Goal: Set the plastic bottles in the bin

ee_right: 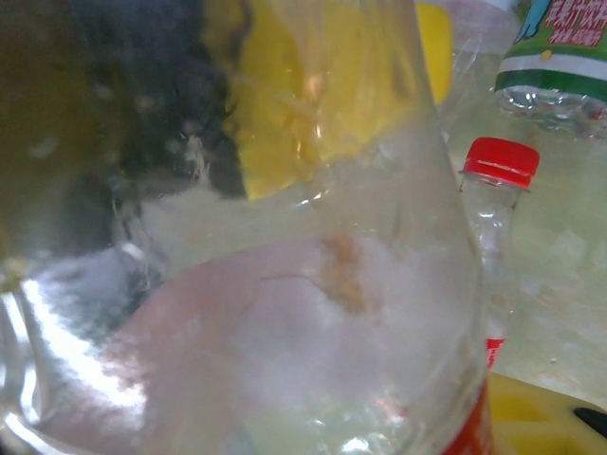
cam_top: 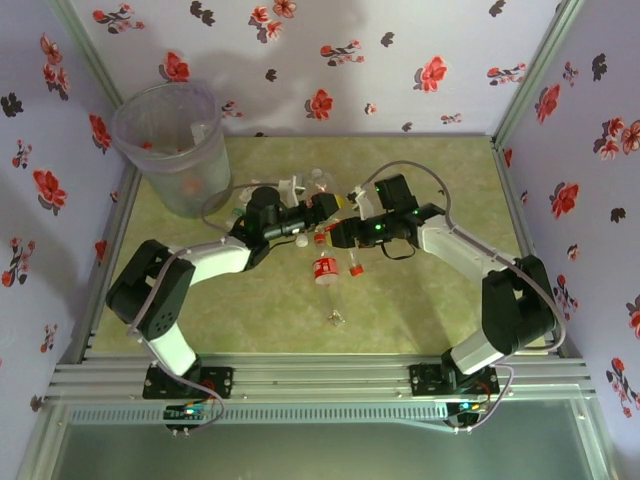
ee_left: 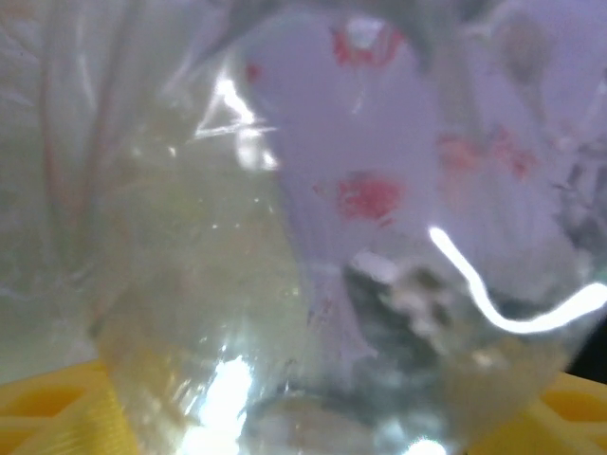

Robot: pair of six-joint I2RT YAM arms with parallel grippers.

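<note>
The translucent grey bin stands at the far left corner. Both arms meet at the table's middle among plastic bottles. My right gripper is shut on a clear bottle with a red label, and the same bottle presses close to the right wrist camera. My left gripper is against the same bottle, which blurs the left wrist view. Yellow fingers flank it at the lower corners. Those jaws are mostly open; whether they are closing cannot be made out. A small red-capped bottle lies on the table near the held one.
More clear bottles lie just beyond the grippers. A green-labelled bottle is at the top right of the right wrist view. A small scrap lies nearer the front. Flowered walls close in the table on three sides.
</note>
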